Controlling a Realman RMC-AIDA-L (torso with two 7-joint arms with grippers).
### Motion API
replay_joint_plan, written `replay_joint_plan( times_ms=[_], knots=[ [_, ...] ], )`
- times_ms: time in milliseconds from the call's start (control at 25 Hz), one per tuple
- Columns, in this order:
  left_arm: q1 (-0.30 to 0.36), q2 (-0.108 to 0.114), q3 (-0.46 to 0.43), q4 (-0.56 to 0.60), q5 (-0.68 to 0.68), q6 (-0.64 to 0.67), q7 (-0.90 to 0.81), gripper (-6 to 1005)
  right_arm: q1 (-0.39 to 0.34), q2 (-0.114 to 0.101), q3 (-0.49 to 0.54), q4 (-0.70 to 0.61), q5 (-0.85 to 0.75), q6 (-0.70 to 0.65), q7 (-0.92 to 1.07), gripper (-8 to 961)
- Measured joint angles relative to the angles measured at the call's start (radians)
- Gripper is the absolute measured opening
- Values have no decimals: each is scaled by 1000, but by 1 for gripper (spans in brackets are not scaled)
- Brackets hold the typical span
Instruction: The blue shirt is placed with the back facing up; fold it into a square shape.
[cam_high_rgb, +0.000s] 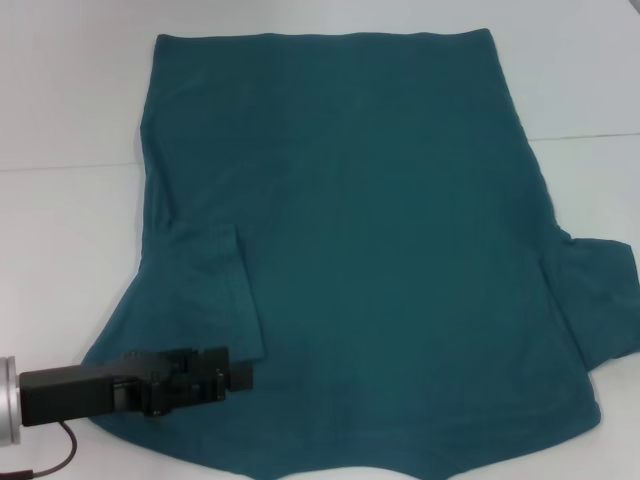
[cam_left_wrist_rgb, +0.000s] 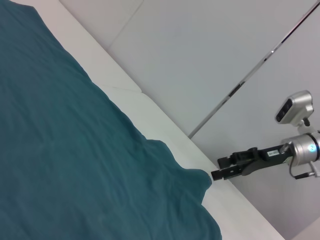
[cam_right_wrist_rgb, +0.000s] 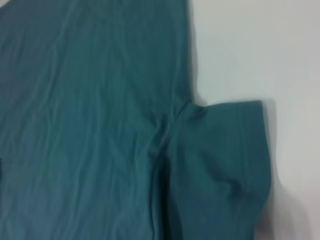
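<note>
Blue shirt (cam_high_rgb: 370, 230) flat on white table (cam_high_rgb: 60, 250), plain side up, left sleeve folded inward.

Head: left gripper (cam_high_rgb: 238, 374) low over the folded sleeve's near corner; fingers apart or together, cannot tell. Left wrist: right gripper (cam_left_wrist_rgb: 216, 169) hangs past the shirt's edge, fingers wide apart, empty. Right wrist: right sleeve (cam_right_wrist_rgb: 220, 165) spread on the table.
</note>
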Motion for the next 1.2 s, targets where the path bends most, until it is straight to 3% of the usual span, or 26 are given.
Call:
replay_joint_plan(
  times_ms=[40,440,840,1200],
  knots=[
    [1,0,-1,0,0,0,0,693,7,12,-2,3,-10,23,0,942],
    [8,0,-3,0,-1,-9,0,694,29,51,-6,27,-14,91,0,935],
    [8,0,-5,0,-1,-9,0,693,41,55,-32,51,-11,115,9,876],
    [4,0,-5,0,-1,-12,0,693,42,49,-32,41,-11,85,7,662]
  ],
)
